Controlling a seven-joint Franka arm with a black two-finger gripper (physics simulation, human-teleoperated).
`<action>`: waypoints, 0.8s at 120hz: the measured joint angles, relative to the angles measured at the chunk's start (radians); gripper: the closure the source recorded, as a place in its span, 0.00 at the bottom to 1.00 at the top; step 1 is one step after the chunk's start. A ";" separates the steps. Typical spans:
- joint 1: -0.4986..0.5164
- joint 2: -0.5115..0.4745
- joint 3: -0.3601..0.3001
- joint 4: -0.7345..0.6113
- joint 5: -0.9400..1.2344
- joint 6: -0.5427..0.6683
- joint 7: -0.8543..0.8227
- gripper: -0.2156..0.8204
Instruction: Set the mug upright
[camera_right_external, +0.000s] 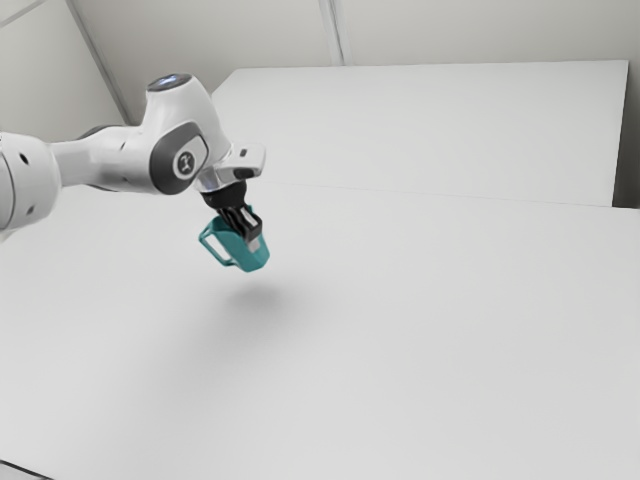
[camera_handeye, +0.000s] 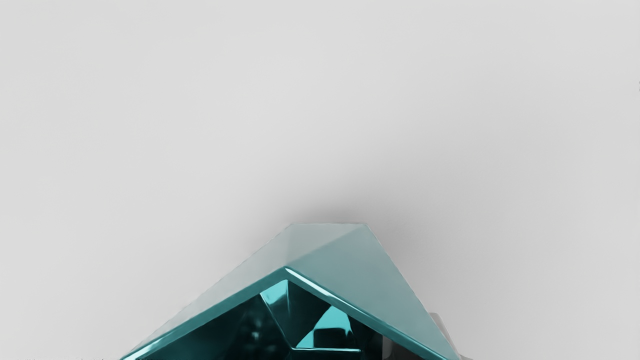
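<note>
The faceted mug (camera_right_external: 250, 257) is teal, handle (camera_right_external: 203, 239) included; its outer facets look paler, greyish teal in the wrist view, around a deeper teal rim (camera_handeye: 320, 290) with whitish glints. Inside, near-black teal breaks into bright turquoise patches. Above the mug, the gripper (camera_right_external: 250, 237) is black and the arm (camera_right_external: 200, 110) white with dark grey joint covers. The table (camera_right_external: 420, 310) below the mug is plain light grey, shaded darker beneath it.

white arm (camera_right_external: 112, 158) reaching from the exterior view's left, wrist (camera_right_external: 181, 155) bent down, black gripper (camera_right_external: 251, 240) slanted downward, fingers (camera_right_external: 238, 219) clamped
</note>
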 joint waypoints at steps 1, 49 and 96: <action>-0.002 -0.001 0.000 -0.002 0.002 0.000 -0.006 0.95; -0.062 -0.119 -0.020 -0.172 0.035 0.028 -0.242 0.95; -0.026 -0.143 -0.040 -0.290 0.032 0.153 -0.384 0.95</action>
